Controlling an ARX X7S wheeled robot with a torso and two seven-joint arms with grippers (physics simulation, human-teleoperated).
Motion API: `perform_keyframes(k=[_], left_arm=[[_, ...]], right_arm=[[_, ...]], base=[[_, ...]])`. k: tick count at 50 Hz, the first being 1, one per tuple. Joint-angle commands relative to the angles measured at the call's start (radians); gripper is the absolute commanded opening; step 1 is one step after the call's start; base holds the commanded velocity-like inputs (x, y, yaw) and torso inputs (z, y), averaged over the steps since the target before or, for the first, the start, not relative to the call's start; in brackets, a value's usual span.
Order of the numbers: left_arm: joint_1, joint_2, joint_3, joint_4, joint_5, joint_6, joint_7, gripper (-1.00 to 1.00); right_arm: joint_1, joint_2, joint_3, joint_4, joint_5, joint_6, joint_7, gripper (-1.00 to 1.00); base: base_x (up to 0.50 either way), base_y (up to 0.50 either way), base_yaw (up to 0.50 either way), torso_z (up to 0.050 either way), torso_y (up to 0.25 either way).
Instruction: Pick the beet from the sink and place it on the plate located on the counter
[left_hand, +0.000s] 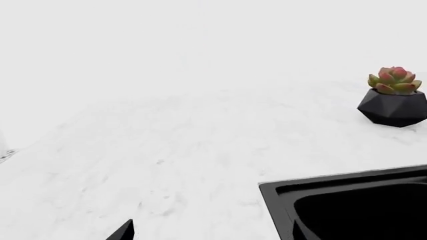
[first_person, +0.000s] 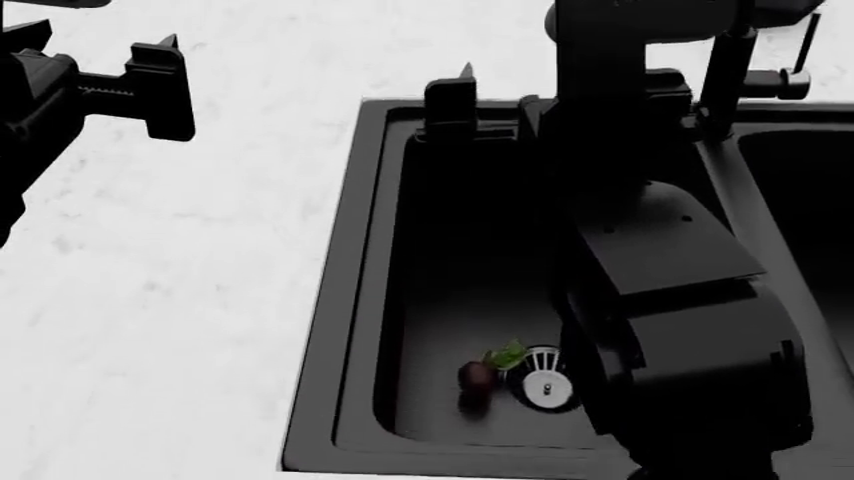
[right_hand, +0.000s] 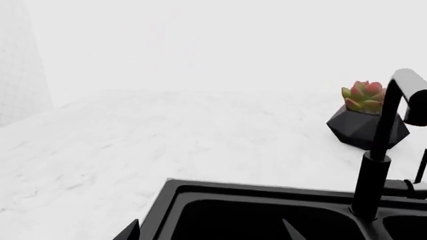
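We see the beet (first_person: 475, 376) on the sink (first_person: 350, 300) floor beside the drain (first_person: 545, 388); our right arm (first_person: 667, 300) looms over it, both claws spread wide, succulent (right_hand: 365, 98) behind the faucet (right_hand: 387, 145)

Bright, flat, washed-out light; counter (first_person: 174, 260) nearly overexposed (veining faint); sink (first_person: 441, 300) interior dark; wrist backgrounds hazy.
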Motion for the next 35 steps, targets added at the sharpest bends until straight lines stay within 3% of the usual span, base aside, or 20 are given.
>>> perform_keyframes(k=[1,22,35], left_arm=[[0.004,-0.004,-0.001,0.005,-0.007,0.002,0.0,1.0],[0.017,-0.008,0.004,0.023,-0.021,0.008,0.004,1.0],[0.017,-0.008,-0.013,0.028,-0.034,-0.013,-0.015,1.0]], right_arm=[[-0.001,0.003,-0.005,-0.008,0.01,0.006,0.004,1.0],[-0.009,0.007,-0.014,-0.008,0.027,0.009,0.005,1.0],[-0.011,0.012,-0.017,-0.026,0.04,0.017,0.01,1.0]], base=[[0.5,0.0,0.0,0.0,0.0],[0.5,0.0,0.0,0.0,0.001],[0.0,0.0,0.0,0.0,-0.055]])
